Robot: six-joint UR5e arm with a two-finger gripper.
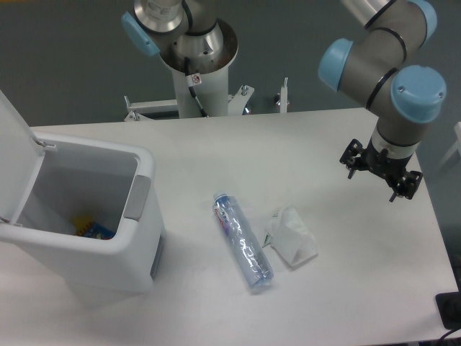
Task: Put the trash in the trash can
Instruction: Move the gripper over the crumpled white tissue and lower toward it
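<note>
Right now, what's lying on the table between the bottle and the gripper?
In the fixed camera view, the crumpled white paper packet lies between the bottle and the gripper, close beside the bottle; beyond it, only bare table.

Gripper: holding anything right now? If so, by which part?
Nothing held. The gripper hangs over the table's right side, apart from the bottle and the paper packet, which both lie on the table.

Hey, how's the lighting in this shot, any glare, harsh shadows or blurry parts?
Fixed camera view: even, soft lighting; the white table looks bright but not blown out; faint shadows beside the bin; mild highlights on the bottle; the end effector looks slightly soft.
</note>
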